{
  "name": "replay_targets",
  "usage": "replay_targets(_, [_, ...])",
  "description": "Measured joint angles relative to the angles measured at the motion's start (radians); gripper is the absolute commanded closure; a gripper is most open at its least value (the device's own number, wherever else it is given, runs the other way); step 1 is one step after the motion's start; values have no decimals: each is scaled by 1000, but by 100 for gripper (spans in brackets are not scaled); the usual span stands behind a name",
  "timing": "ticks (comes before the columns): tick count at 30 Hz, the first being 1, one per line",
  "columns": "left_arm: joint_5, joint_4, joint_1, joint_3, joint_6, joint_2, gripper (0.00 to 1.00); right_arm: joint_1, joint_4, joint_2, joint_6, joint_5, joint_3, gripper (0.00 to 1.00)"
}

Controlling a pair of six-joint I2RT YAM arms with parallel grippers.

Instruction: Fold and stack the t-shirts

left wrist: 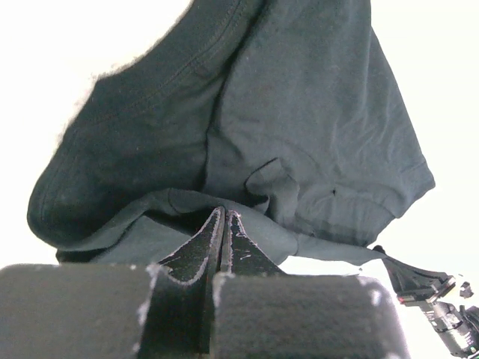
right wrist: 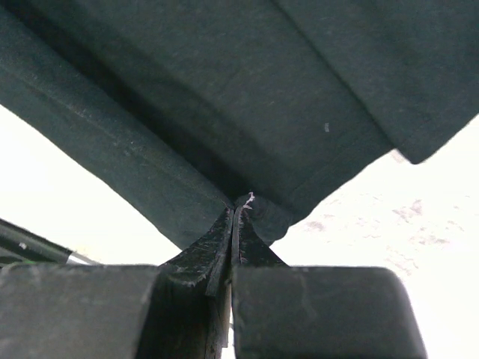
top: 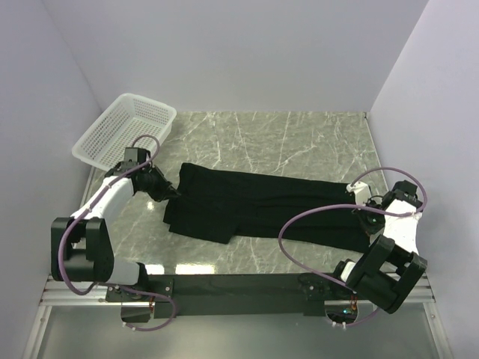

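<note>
At ten o'clock, basket: a white mesh basket (top: 101,142) sits in the far-left corner of the marbled table (top: 284,134), tilted, with one side raised against the wall; it is well apart from the cloth.
Left gripper (top: 171,193): at nine o'clock, at the cloth's left end. In the left wrist view its claw (left wrist: 224,218) is clenched tight, with a fold of dark fabric nipped between the tips.
T-shirt (top: 262,206): black, laid out as one long band across the middle of the table from nine o'clock to about four o'clock. A wider flap bulges toward six o'clock near its left end. Stitched hems show in the left wrist view (left wrist: 299,127), and a plain taut panel shows in the right wrist view (right wrist: 247,97).
Right gripper (top: 358,211): at about three o'clock, at the cloth's right end. Its claw (right wrist: 238,208) is pinched together on the hemmed edge of the t-shirt.
</note>
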Motion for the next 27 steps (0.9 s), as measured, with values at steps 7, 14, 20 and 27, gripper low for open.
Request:
replay_targets(7, [3, 49, -5, 0, 3, 53, 99, 17, 75, 2, 63, 1, -15, 100])
replay_targets(14, [3, 85, -17, 0, 7, 90, 99, 40, 127, 24, 102, 11, -29, 100])
replay_targets(20, [-3, 105, -24, 2, 14, 126, 99, 41, 147, 27, 117, 16, -30, 100])
replay_targets(27, [-8, 112, -34, 24, 21, 152, 99, 46, 174, 48, 135, 31, -30, 100])
